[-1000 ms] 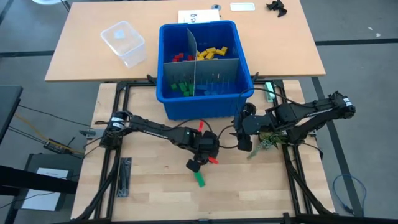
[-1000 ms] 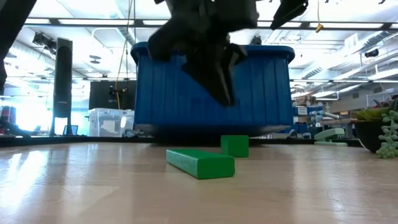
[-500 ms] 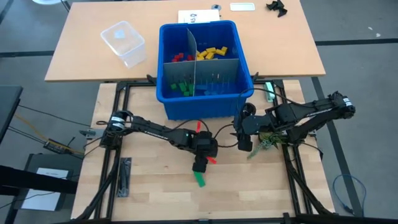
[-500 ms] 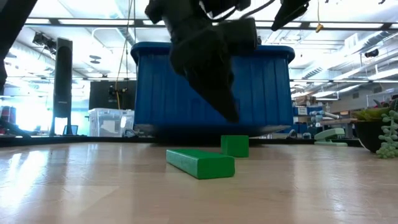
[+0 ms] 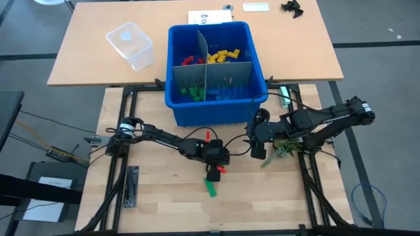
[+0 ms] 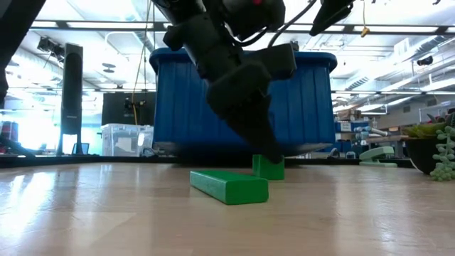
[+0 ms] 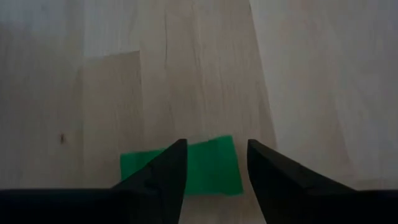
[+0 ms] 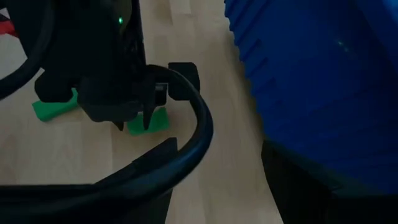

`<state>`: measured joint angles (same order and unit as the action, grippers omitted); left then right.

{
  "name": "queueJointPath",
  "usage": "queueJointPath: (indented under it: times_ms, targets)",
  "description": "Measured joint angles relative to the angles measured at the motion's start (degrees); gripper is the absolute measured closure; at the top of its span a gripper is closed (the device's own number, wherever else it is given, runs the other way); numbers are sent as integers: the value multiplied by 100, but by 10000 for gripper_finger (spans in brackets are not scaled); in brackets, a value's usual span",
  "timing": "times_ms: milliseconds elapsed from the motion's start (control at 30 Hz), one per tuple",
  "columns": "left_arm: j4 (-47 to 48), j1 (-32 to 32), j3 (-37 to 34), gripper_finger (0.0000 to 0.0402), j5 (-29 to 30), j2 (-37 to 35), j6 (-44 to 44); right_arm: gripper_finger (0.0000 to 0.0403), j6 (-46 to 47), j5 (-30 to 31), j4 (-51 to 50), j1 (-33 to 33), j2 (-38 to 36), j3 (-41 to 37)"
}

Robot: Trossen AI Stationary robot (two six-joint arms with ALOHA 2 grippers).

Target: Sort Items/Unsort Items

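Green block [image 7: 205, 165] apparently between open left hand [image 7: 212, 163].

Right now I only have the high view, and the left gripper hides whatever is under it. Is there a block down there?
Observer: Yes. The left wrist view shows a short green block between the open fingers of the left gripper.
Operator: Is it lifted?
Observer: No. In the low view it sits flat on the table. I cannot tell if the fingers touch it.
Operator: The right gripper just waits by the blue bin in my view. What about the green piece I see past the left gripper?
Observer: That is a separate long green block, lying flat, nearer the low camera than the short one.
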<state>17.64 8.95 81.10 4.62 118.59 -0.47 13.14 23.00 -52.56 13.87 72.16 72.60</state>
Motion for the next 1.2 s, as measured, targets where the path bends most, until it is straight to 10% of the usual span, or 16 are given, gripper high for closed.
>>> queueJointPath:
  times_ms: [600, 867, 1200]
  targets:
    - [-14, 13, 27, 364, -57, 124, -138, 169, 95, 12, 19, 2, -7, -2]
    - [353, 132, 299, 365, 249, -484, -144, 171, 643, 144, 50, 5, -20, 0]
    - [834, 590, 328, 365, 1817, -2075, 1375, 173, 675, 155, 513, 226, -29, 2]
